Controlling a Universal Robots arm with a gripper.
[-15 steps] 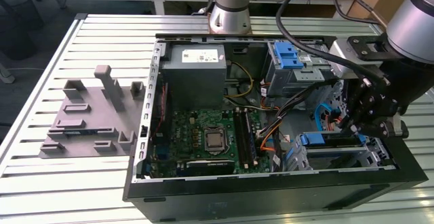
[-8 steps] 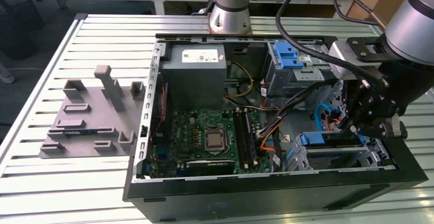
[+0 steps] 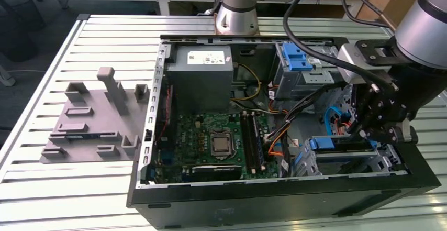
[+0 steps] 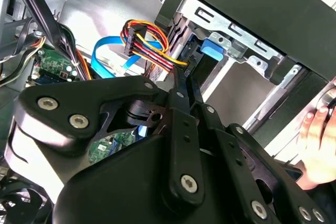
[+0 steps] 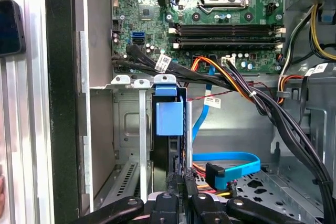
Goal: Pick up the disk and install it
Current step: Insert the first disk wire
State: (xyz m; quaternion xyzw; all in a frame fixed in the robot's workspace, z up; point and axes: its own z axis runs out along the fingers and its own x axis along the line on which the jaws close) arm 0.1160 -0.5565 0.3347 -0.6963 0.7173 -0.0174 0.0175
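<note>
your tool (image 5: 181, 184) is pinched together on the disk (image 5: 169, 116), which stands edge-on, mostly sunk into the drive cage (image 5: 123, 129), so installation looks nearly finished

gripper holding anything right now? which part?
Yes. The gripper pinches the disk by its rear edge, the disk standing on edge in the drive cage.

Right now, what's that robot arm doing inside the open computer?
The arm has its gripper down at the drive cage in a corner of the open computer case. The disk, with its blue frame, stands on edge in a slot of that cage, and the gripper's fingers sit right at its edge. A person's hand rests beside the case.
</note>
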